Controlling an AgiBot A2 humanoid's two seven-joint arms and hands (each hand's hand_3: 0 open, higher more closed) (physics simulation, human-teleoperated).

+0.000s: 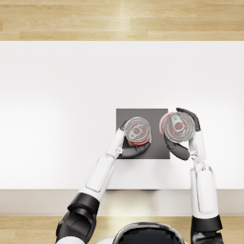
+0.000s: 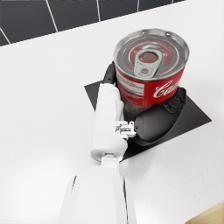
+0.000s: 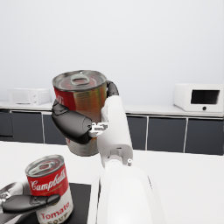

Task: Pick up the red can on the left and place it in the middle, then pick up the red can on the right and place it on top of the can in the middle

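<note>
One red soup can (image 1: 137, 130) (image 2: 151, 72) (image 3: 49, 187) stands upright on the dark square mat (image 1: 157, 151) (image 2: 192, 116) in the middle of the white table. My left hand (image 1: 131, 147) (image 2: 158, 120) (image 3: 27, 203) is wrapped around its lower part. A second red can (image 1: 176, 126) (image 3: 82, 107) is held up in the air by my right hand (image 1: 180, 143) (image 3: 72, 123), well above the table. From the head view it sits to the right of the first can, over the mat's right edge.
The white table (image 1: 57, 119) runs wide to both sides, with a wooden floor (image 1: 119, 19) beyond its far edge. Behind, the right wrist view shows a counter with a microwave (image 3: 199, 97) and dark cabinets.
</note>
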